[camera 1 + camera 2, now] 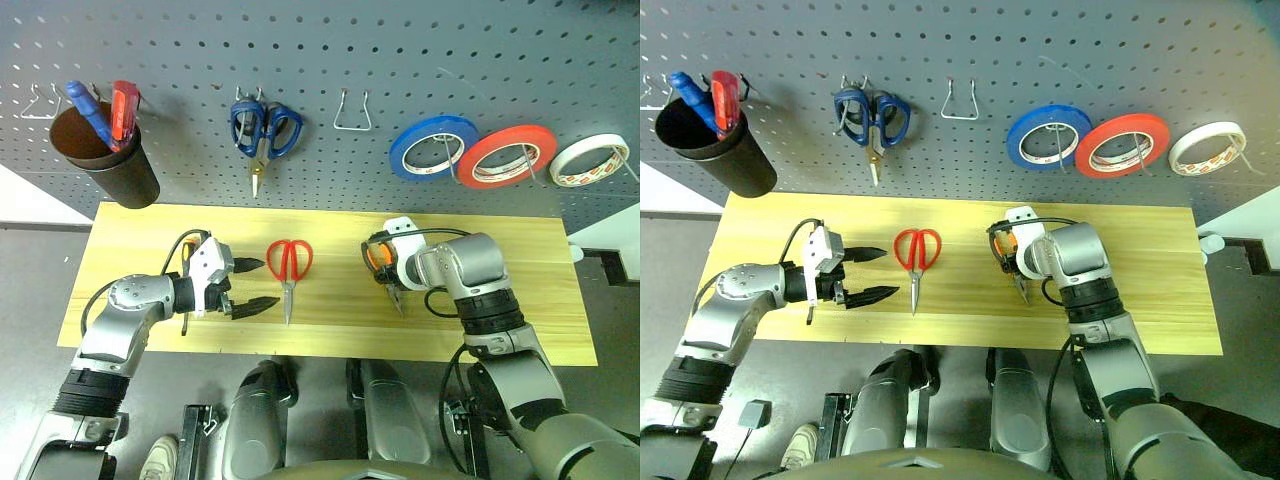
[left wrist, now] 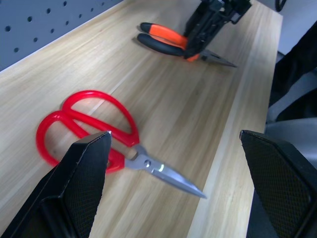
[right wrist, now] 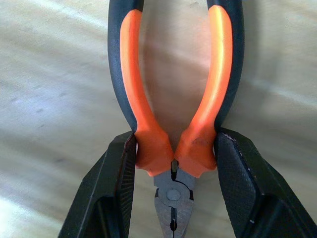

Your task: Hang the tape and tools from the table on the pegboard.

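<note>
White tape [image 1: 589,159] already hangs on the pegboard [image 1: 330,50], beyond the right pincer [image 3: 173,191]. That pincer has its fingers pressed against both handles of the orange-and-black pliers [image 3: 173,99], which seem to lie on the tabletop [image 1: 330,330] yet. The left pincer [image 1: 255,287] gapes wide and empty, with the red scissors [image 1: 288,265] just past its tips. A small screwdriver [image 1: 186,262] lies under that wrist. Three tools remain, I'd say. An empty wire hook [image 1: 352,112] waits between the blue-looped scissors [image 1: 264,130] and the blue roll [image 1: 433,147]; nothing blocks the way.

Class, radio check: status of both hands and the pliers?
Left hand open, empty. Right hand closing on pliers, flat on table. Nothing in the way.
</note>
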